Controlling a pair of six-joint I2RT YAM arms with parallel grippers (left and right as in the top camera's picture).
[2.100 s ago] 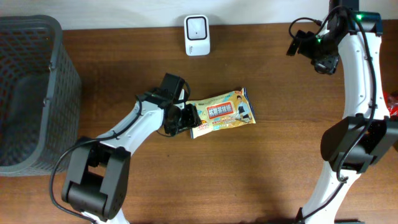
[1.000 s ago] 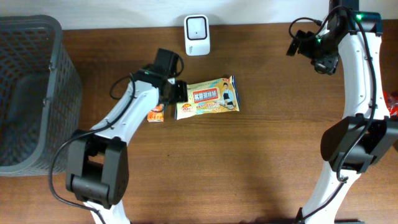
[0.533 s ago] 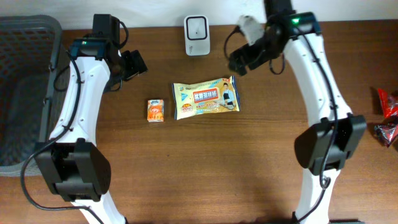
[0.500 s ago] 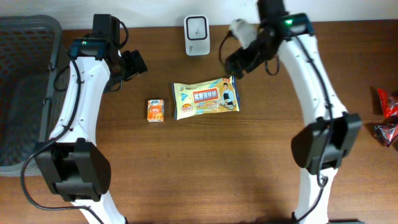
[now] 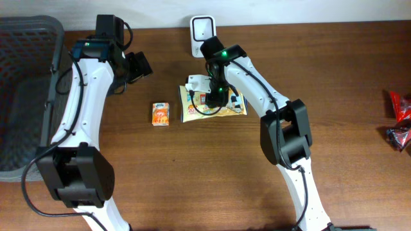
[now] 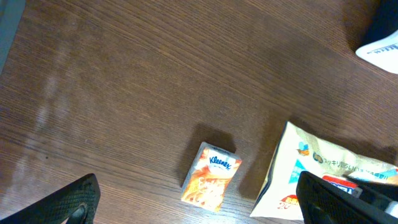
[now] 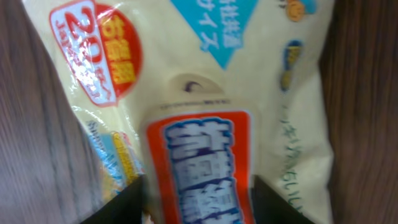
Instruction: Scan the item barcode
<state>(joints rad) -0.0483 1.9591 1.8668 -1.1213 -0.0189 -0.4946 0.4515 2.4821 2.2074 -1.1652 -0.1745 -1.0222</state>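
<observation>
Right jaws straddle wipes pack (image 7: 205, 68); left jaws wide open.

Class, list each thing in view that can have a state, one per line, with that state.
left gripper: open, empty
right gripper: down over wet-wipes packet, grip unclear
wet-wipes packet: lying flat, printed face up
Kleenex pack: lying flat, untouched
scanner: standing, nothing presented to it
basket: upright, nothing visible inside
</observation>
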